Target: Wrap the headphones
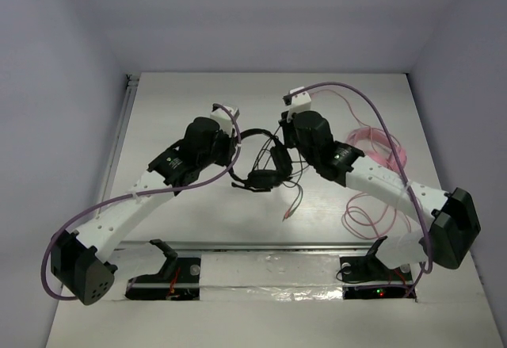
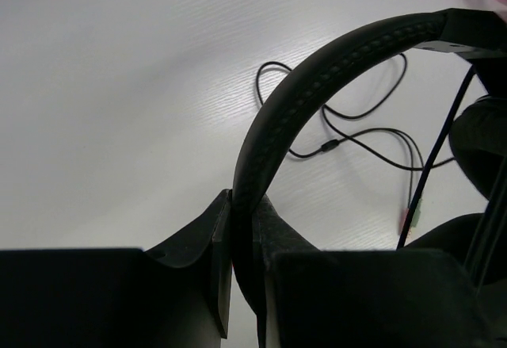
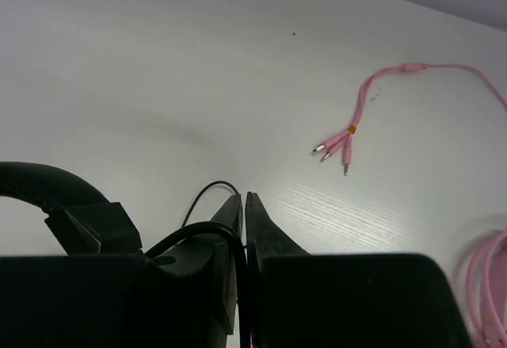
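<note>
At mid bench [image 1: 198, 98], between both arms: headphones [image 1: 262, 175]. Left hand [image 2: 242, 205] clamped on headband [image 2: 317, 70]; right hand [image 3: 244, 204] pinched shut on black cable [image 2: 331, 146]. Wrapping step, seemingly early, slack loose on near side. Next: winding cable round headband, keeping tension, avoiding pink cable [image 3: 352, 128] at right.

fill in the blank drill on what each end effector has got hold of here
1. The left end effector grips the headphones by their padded ____.
2. The right end effector pinches the thin ____ cable.
3. The spare cable lying on the table is coloured ____.
Missing words: headband; black; pink.
</note>
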`<state>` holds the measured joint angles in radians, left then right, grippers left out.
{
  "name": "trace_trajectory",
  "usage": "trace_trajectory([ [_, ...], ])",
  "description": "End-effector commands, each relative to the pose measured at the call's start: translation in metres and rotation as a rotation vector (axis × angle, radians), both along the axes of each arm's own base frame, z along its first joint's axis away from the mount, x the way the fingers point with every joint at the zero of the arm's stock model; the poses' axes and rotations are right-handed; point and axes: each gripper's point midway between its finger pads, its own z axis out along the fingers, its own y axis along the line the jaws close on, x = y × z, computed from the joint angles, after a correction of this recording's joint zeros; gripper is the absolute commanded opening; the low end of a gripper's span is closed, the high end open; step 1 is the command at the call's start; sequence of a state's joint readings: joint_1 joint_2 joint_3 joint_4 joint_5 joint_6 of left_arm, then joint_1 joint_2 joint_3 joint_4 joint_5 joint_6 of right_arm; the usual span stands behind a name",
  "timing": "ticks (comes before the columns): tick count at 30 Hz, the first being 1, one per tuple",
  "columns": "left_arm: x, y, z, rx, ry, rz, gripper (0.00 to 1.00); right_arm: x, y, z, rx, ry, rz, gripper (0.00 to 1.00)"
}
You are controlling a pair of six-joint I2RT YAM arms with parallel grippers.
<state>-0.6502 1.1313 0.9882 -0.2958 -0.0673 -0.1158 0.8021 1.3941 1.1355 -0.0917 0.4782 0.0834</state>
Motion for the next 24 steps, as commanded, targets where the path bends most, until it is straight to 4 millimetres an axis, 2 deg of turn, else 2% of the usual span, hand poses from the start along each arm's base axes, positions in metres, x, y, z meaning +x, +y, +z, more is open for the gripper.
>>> trace_trajectory([
  [1,-0.011,-0.020,0.059,-0.163,-0.077,-0.102,0.00,0.008,-0.001,0.031,0.171,-0.084,0.035,0.12],
  [2,-0.014,-0.023,0.068,-0.193,-0.086,-0.119,0.00,0.006,0.000,0.039,0.218,-0.104,0.066,0.12],
  [3,-0.014,-0.023,0.074,-0.212,-0.089,-0.124,0.00,0.000,0.001,0.028,0.239,-0.083,0.092,0.13],
  [4,-0.014,-0.026,0.088,-0.238,-0.104,-0.130,0.00,-0.005,0.006,0.027,0.274,-0.073,0.163,0.13],
  [5,-0.016,-0.028,0.094,-0.257,-0.103,-0.147,0.00,-0.010,0.007,0.043,0.331,-0.114,0.212,0.13],
  [6,-0.018,-0.030,0.100,-0.272,-0.108,-0.166,0.00,-0.017,0.007,0.032,0.366,-0.091,0.236,0.14],
  [7,-0.019,-0.033,0.112,-0.296,-0.121,-0.173,0.00,-0.017,0.004,0.032,0.391,-0.093,0.250,0.14],
  [8,-0.017,-0.032,0.117,-0.309,-0.129,-0.172,0.00,-0.025,0.010,0.041,0.434,-0.113,0.319,0.14],
  [9,-0.017,-0.032,0.121,-0.313,-0.135,-0.174,0.00,-0.030,0.008,0.047,0.476,-0.124,0.334,0.15],
  [10,-0.017,-0.032,0.131,-0.326,-0.148,-0.167,0.00,-0.036,0.009,0.037,0.488,-0.105,0.349,0.15],
  [12,-0.018,-0.035,0.140,-0.360,-0.157,-0.191,0.00,-0.043,0.009,0.045,0.552,-0.129,0.397,0.18],
  [13,-0.019,-0.036,0.146,-0.378,-0.160,-0.200,0.00,-0.050,0.013,0.036,0.563,-0.106,0.429,0.18],
  [18,-0.028,-0.048,0.169,-0.485,-0.153,-0.280,0.00,-0.059,0.025,0.032,0.657,-0.094,0.517,0.22],
  [19,-0.025,-0.046,0.177,-0.503,-0.164,-0.271,0.00,-0.062,0.031,0.023,0.665,-0.063,0.551,0.22],
  [20,-0.022,-0.046,0.184,-0.519,-0.170,-0.267,0.00,-0.063,0.034,0.027,0.687,-0.080,0.573,0.22],
  [24,-0.017,-0.046,0.219,-0.582,-0.201,-0.250,0.00,-0.063,0.043,0.008,0.730,-0.024,0.596,0.23],
])
